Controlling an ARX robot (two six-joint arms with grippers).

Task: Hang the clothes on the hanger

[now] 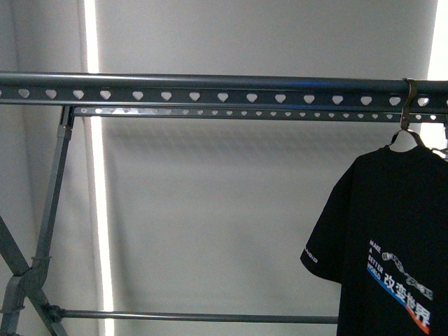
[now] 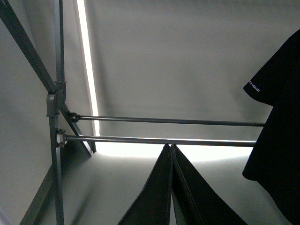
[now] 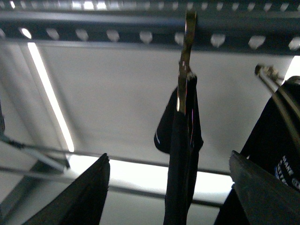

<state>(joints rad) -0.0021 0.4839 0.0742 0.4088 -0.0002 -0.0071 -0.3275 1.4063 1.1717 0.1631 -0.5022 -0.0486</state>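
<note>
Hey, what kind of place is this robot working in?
Likely an indoor laundry-drying or test corner: a folding metal drying rack rail with heart-shaped holes, a black printed T-shirt hanging from it, and a plain pale wall lit by a vertical light strip.

The hanger (image 1: 210,94) is a long dark-grey metal rail running level across the upper part of the front view, with a row of heart-shaped holes along its face and a second, thinner perforated strip just behind and below it. Grey tubular legs hold it up at the left, joined by a low crossbar. The clothes (image 1: 392,245), a black short-sleeved T-shirt, hang at the rail's far right end from a hook over the rail. The shirt hangs straight down, its front showing white "MAKE A BETTER WORLD" lettering, Chinese characters, a blue-orange swoosh and small white sleeve lettering.
</note>
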